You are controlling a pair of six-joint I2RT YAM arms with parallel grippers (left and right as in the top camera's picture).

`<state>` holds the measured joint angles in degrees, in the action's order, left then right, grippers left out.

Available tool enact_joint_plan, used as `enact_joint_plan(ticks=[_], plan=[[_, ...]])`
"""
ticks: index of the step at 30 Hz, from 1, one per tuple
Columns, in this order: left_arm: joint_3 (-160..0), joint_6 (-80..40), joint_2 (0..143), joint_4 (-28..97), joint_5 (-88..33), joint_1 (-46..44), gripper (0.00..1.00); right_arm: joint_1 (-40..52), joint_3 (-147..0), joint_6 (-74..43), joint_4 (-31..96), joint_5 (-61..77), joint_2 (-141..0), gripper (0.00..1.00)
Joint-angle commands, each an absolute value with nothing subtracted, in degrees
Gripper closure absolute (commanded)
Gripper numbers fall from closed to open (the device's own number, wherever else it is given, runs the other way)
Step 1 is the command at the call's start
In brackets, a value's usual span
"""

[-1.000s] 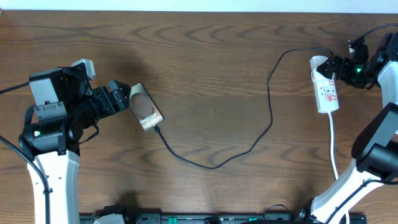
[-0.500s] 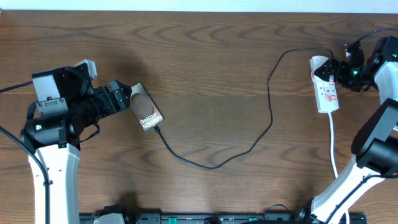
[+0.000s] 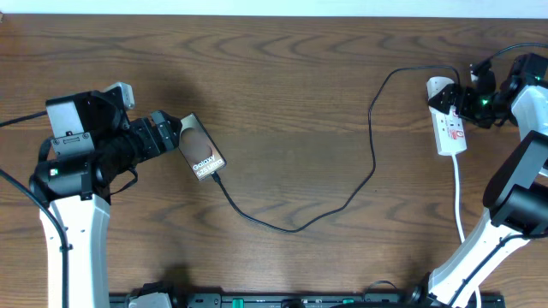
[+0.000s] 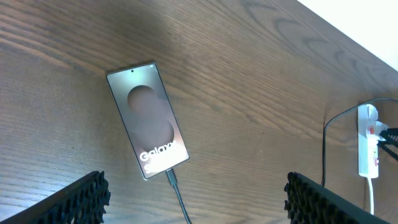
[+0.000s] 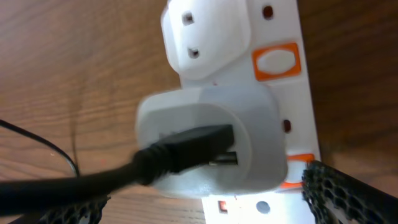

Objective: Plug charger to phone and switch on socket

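Both spread wide, left gripper (image 3: pixel 167 135) near phone (image 3: pixel 200 152), charger (image 3: pixel 295 227) seemingly plugged, right gripper (image 3: pixel 458 103) over socket (image 3: pixel 449 130)

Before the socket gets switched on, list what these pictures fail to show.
1. Socket switch positions: too small overhead; in the right wrist view the white plug and a gripper finger partly hide the lower switch.
2. How deep the charger tip sits in the phone: too small in the left wrist view.
3. Right pincer overhead: small and dark, its jaws cannot be told apart.
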<state>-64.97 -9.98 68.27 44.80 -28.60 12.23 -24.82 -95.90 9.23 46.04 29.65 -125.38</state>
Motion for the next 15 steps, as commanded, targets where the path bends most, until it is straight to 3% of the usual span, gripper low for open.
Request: enact_joint_plan(ticks=[1, 15], plan=[[-65.04, -8.58, 68.53, 44.95, -29.32, 12.4, 0.11, -23.05, -96.29, 8.14, 45.74, 31.0, -126.39, 0.01], [-65.04, -8.58, 68.53, 44.99, -29.32, 12.4, 0.1, -20.03, -96.29, 4.89, 44.8, 31.0, -126.39, 0.01]])
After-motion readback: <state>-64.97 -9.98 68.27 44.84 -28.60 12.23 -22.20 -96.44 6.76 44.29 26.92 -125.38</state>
